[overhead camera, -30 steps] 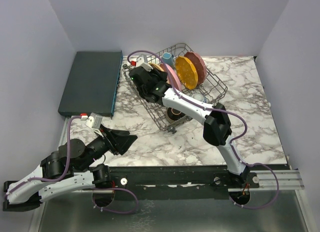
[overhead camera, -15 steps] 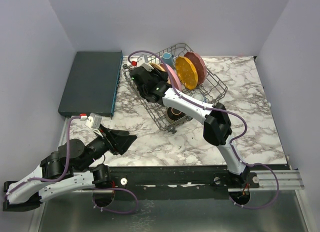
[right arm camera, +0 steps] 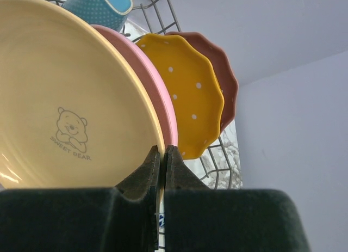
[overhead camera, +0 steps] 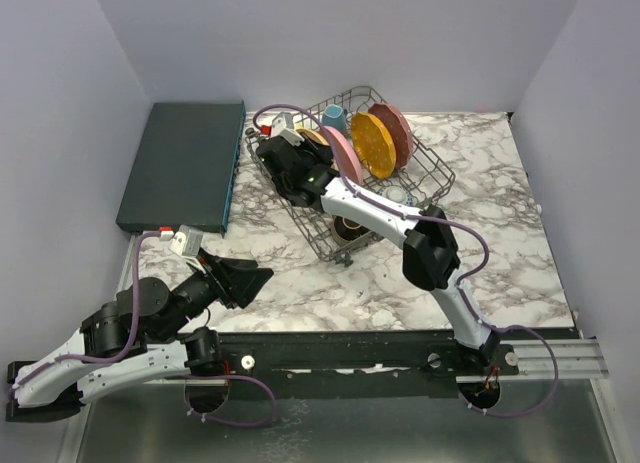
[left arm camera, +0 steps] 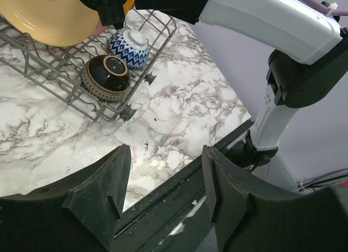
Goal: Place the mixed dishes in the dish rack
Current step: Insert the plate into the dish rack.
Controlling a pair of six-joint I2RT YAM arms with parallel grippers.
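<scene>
tan plate [right arm camera: 65, 99] — cut by left edge | blue mug [right arm camera: 100, 4] — top cropped | dish rack [right arm camera: 216, 173] mostly behind plates

Left arm [overhead camera: 130, 328] folded low by its base, jaws apart, right arm [overhead camera: 375, 211] stretched far forward, jaws closed

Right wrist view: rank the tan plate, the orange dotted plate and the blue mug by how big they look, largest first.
1. tan plate, filling much of the frame; it is nearest the camera, so its real size is unsure.
2. orange dotted plate.
3. blue mug, cut off at the top edge.
</scene>
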